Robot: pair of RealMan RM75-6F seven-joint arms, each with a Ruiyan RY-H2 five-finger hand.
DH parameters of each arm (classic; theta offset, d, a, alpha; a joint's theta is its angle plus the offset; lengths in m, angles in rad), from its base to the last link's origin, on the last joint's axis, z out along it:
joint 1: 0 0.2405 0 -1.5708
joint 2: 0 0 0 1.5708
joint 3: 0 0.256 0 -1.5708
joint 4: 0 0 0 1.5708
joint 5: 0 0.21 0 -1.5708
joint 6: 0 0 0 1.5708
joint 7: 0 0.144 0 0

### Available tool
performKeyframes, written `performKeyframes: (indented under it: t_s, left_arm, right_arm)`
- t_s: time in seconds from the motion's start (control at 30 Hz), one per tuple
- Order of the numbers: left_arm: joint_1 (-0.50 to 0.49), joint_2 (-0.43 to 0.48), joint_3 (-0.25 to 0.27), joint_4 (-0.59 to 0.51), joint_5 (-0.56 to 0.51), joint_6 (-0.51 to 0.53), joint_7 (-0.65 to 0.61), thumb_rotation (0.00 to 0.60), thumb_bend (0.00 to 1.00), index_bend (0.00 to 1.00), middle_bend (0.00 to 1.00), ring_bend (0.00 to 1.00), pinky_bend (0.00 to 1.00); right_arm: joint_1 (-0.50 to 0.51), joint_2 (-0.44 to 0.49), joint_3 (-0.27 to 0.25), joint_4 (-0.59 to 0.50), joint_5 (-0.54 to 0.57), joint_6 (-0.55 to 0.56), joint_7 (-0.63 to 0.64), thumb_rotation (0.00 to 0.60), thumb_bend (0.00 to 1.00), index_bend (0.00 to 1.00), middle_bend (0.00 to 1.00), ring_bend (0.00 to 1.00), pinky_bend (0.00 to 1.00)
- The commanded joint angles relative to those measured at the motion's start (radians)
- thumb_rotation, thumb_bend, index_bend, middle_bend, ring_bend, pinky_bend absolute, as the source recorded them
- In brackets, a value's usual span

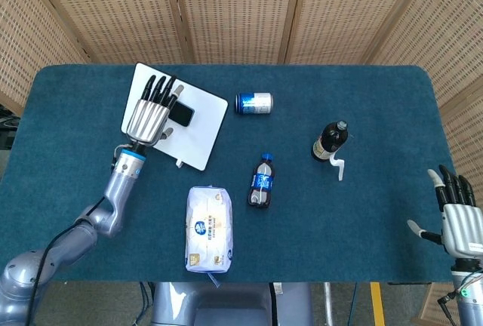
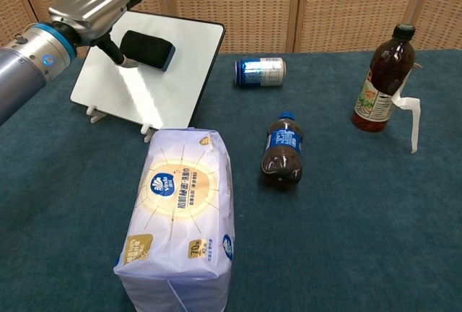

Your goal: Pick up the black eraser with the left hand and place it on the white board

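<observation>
The black eraser (image 1: 181, 115) (image 2: 147, 49) lies flat on the white board (image 1: 198, 133) (image 2: 170, 92), near its upper middle. My left hand (image 1: 149, 112) (image 2: 94, 7) hovers above the board's left part with its fingers spread, lifted clear of the eraser and holding nothing. The thumb points down beside the eraser's left end. My right hand (image 1: 458, 219) hovers open at the lower right edge of the head view, far from everything.
A blue can (image 1: 253, 103) lies right of the board. A small dark bottle (image 1: 261, 182) lies mid-table, a tissue pack (image 1: 208, 228) sits in front of the board, and a brown bottle (image 1: 330, 140) stands on the right.
</observation>
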Motion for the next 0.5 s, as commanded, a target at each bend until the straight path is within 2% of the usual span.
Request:
performKeyframes:
  t_s: [0.03, 0.27, 0.4, 0.5]
  left_arm:
    - [0.095, 0.127, 0.015, -0.223, 0.045, 0.162, 0.01, 0.6, 0.0, 0.0, 0.0, 0.0, 0.0]
    - [0.223, 0.278, 0.057, -0.541, 0.062, 0.282, 0.089, 0.6, 0.0, 0.0, 0.0, 0.0, 0.0]
    - [0.369, 0.391, 0.163, -0.783, 0.054, 0.347, 0.189, 0.6, 0.01, 0.0, 0.0, 0.0, 0.0]
    - [0.455, 0.43, 0.23, -0.865, 0.06, 0.389, 0.217, 0.6, 0.01, 0.0, 0.0, 0.0, 0.0]
  right_arm:
    - [0.001, 0.021, -0.001, -0.031, -0.005, -0.004, -0.005, 0.6, 0.0, 0.0, 0.0, 0.0, 0.0]
    - [-0.001, 0.037, -0.009, -0.056, -0.003, -0.015, -0.02, 0.6, 0.0, 0.0, 0.0, 0.0, 0.0]
    - [0.002, 0.048, -0.022, -0.08, 0.002, -0.04, -0.055, 0.6, 0.0, 0.0, 0.0, 0.0, 0.0]
    - [0.002, 0.046, -0.026, -0.095, -0.003, -0.037, -0.086, 0.6, 0.0, 0.0, 0.0, 0.0, 0.0]
